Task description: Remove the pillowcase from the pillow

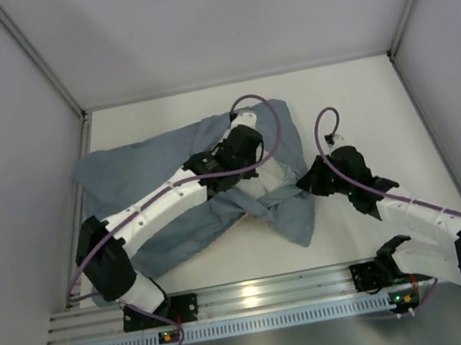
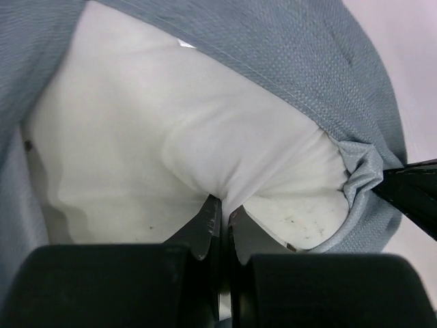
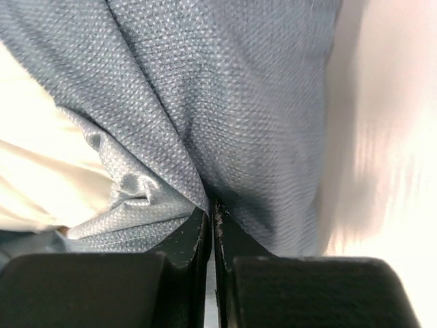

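Softness matters here. The pillow [image 2: 171, 137] is white, puffy and light, and it squashes when pinched. The pillowcase [image 1: 124, 175] is thin, floppy blue-grey cloth wrapped around the pillow. Its open edge is pulled back, so one end of the pillow peeks out. The left gripper [image 2: 220, 213] is squeezed tight on a fold of the pillow's bare end. The right gripper [image 3: 210, 217] is squeezed tight on the pillowcase, just beside that same end of the pillow. I think these are good spots to hold: one on the pillow, one on the pillowcase near its opening. The cloth could slip or bunch up, so each pinch needs a thick fold.
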Robot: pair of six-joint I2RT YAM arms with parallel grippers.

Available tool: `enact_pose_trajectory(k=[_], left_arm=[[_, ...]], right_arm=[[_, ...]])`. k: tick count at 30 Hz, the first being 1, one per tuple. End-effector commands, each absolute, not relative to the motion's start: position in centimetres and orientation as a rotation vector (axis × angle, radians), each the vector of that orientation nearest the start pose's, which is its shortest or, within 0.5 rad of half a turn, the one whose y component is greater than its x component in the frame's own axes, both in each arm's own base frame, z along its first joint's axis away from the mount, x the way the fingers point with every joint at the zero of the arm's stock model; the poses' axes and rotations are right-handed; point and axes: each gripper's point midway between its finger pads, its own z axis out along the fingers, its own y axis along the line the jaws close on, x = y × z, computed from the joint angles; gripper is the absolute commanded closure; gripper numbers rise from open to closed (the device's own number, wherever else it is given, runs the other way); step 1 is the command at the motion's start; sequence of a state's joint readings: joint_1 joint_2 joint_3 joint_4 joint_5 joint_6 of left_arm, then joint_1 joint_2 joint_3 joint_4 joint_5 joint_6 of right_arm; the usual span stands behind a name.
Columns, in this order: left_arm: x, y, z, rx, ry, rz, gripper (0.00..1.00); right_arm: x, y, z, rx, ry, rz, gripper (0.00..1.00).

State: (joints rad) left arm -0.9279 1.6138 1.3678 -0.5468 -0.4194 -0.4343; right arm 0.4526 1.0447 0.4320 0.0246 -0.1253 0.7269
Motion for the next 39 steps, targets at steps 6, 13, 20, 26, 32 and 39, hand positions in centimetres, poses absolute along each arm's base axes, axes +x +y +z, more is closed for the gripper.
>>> enact_pose_trajectory(k=[6,13,20,26,32,39], left_arm=[[31.7,-26.6,30.7,0.099,2.068,-0.418,1.0],[35.0,-26.8,31.6,0.071,2.055,-0.367,1.0],[38.4,-27.6,37.1,0.059,1.988,-0.408,1.0],[40.4,-26.3,37.2,0.041,2.006,-0.37,1.0],[39.4,-25.9,35.5,0.051,2.065,-0.433,1.0],[31.9,-21.3,31.5,-0.001,2.105,-0.488,1.0]], right_arm=[[23.5,16.9,4.8,0.223,2.361,0.671,1.0],[21.4,20.4,4.8,0.058,2.355,0.672,1.0],[19.6,21.1,2.9,0.054,2.394,0.659,1.0],[17.9,20.5,1.7,0.032,2.41,0.606,1.0],[17.8,19.8,0.8,0.077,2.42,0.556,1.0],[22.5,22.5,4.1,0.027,2.369,0.536,1.0]])
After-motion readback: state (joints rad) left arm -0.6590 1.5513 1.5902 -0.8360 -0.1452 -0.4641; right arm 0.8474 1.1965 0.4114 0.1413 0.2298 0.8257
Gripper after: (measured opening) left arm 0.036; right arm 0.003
